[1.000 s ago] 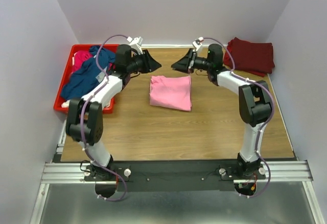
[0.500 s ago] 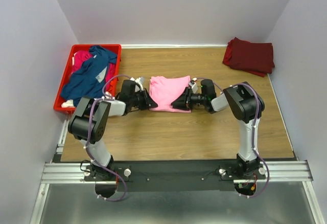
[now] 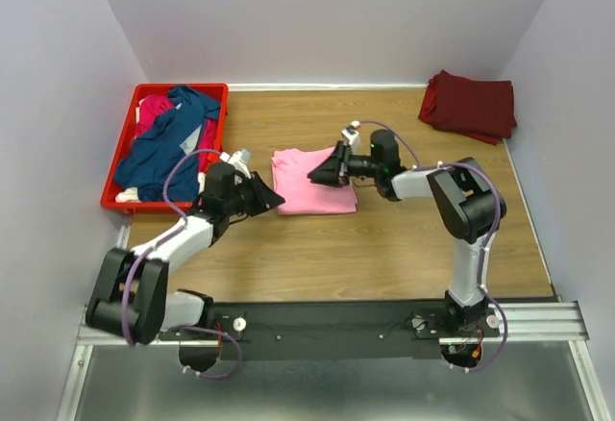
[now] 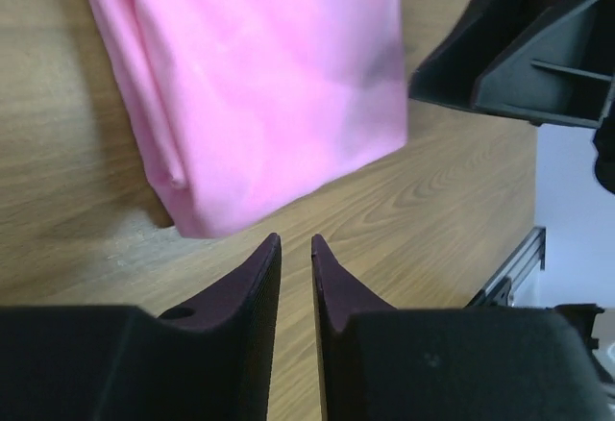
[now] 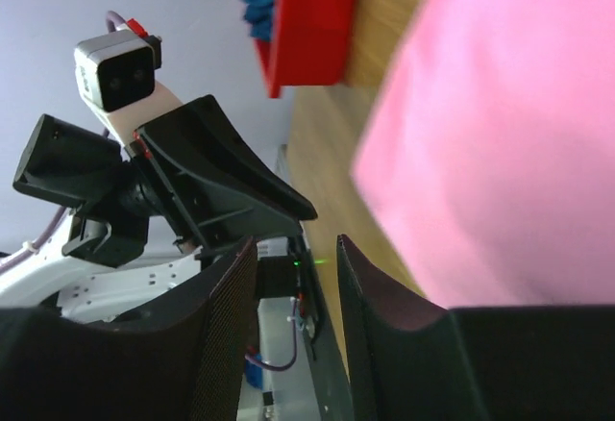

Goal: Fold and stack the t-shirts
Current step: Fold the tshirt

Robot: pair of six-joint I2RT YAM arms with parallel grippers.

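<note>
A folded light pink t-shirt point(image 3: 306, 190) lies at the table's middle; it also shows in the left wrist view point(image 4: 269, 85) and the right wrist view point(image 5: 519, 152). My left gripper point(image 3: 273, 199) sits low just left of its near left corner, its fingers point(image 4: 294, 240) shut with only a slit between them and empty. My right gripper point(image 3: 328, 172) hovers over the shirt's right part, its jaws point(image 5: 293, 242) open and empty. A folded dark maroon t-shirt point(image 3: 469, 106) lies at the back right. A navy t-shirt point(image 3: 165, 147) and a magenta one point(image 3: 152, 111) lie crumpled in the crate.
A red plastic crate point(image 3: 112, 179) stands at the left edge of the wooden table point(image 3: 384, 248); it also shows in the right wrist view point(image 5: 312, 17). White walls close in the left, back and right sides.
Both grippers came down from the far side to the shirt's near edge. Since then the left one has drawn back to the left, the right one has moved over the shirt, and the shirt sits slightly further left.
</note>
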